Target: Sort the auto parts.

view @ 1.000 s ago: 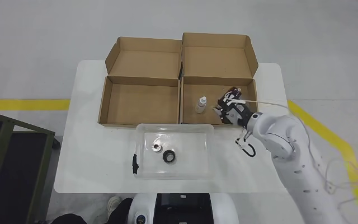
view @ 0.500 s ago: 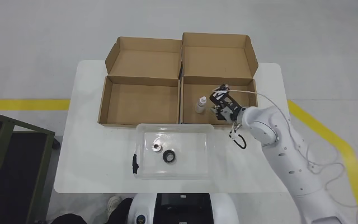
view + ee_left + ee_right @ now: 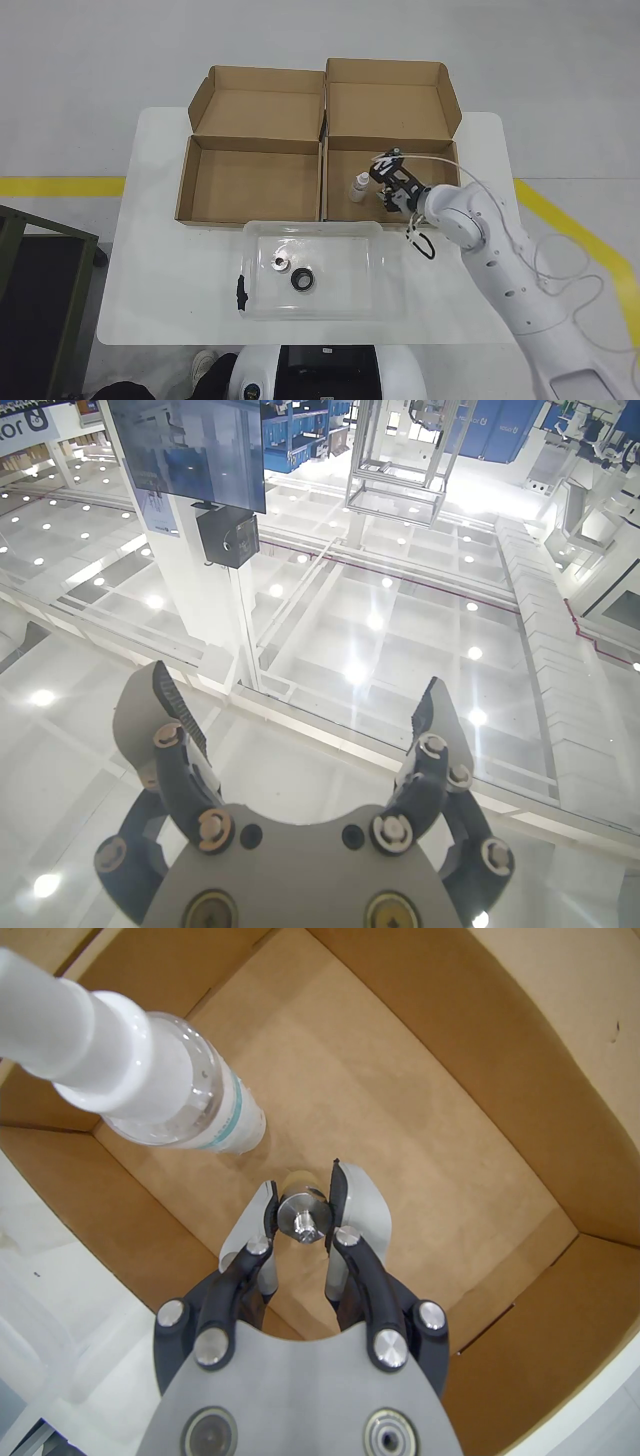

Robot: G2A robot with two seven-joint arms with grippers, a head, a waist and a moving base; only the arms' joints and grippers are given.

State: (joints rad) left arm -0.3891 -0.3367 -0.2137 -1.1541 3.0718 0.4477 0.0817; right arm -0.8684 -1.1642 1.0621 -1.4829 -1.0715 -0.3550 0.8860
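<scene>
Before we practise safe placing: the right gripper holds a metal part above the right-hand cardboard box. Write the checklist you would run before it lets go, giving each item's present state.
1. Is the metal part clamped in the right gripper? Ok.
2. Is the gripper over bare floor of the right box? Ok.
3. Is the part apart from the standing bottle? Ok, though close.
4. Is the part resting on the box floor? Cannot tell.
5. Is the left gripper open and holding nothing? Ok.

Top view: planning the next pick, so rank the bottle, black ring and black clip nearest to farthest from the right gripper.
1. Bottle, beside the right gripper, same box.
2. Black ring, inside the clear tray.
3. Black clip, at the tray's far edge.
</scene>
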